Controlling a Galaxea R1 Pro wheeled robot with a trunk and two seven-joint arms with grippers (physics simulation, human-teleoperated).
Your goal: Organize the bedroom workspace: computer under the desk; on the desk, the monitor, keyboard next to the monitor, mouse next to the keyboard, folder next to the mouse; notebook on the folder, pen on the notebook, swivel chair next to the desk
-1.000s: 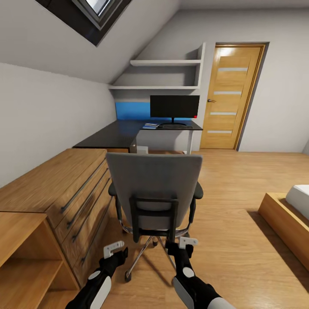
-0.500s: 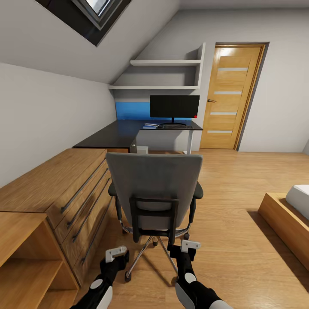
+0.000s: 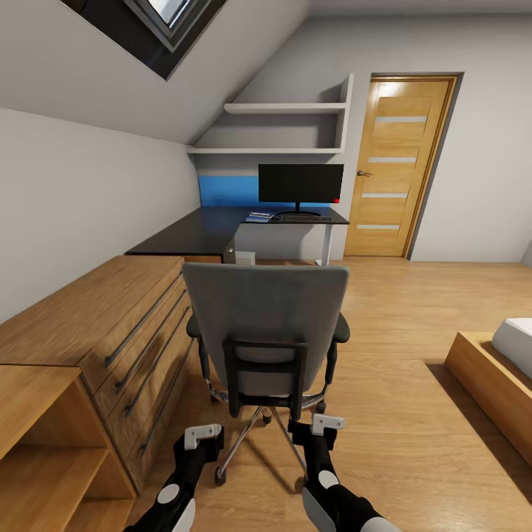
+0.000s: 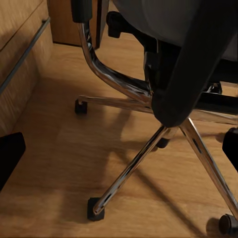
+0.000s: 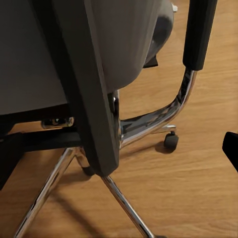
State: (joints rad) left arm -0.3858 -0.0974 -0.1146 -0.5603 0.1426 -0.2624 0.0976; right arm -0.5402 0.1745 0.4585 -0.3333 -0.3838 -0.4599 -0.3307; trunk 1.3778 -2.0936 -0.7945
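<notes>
A grey swivel chair (image 3: 266, 332) stands with its back to the robot on the wooden floor (image 3: 414, 384), dead centre of the head view, well short of the black worktop (image 3: 214, 225) at 12 o'clock. On the far end of that worktop sits the monitor (image 3: 301, 185), with the keyboard (image 3: 301, 218) just in front of it and a blue folder (image 3: 259, 216) beside the keyboard at its 9 o'clock. A pale box, apparently the computer (image 3: 244, 258), shows on the floor below the worktop. The left gripper (image 3: 201, 437) and right gripper (image 3: 319, 425) hang low behind the chair, at about 7 and 5 o'clock of its base, touching nothing. Both sets of jaws stand apart and empty, the wrist views showing dark fingertips (image 4: 10, 156) spread wide around the chrome star base (image 4: 148, 144). A wooden drawer unit (image 3: 111, 332) lines the wall at 9 o'clock.
</notes>
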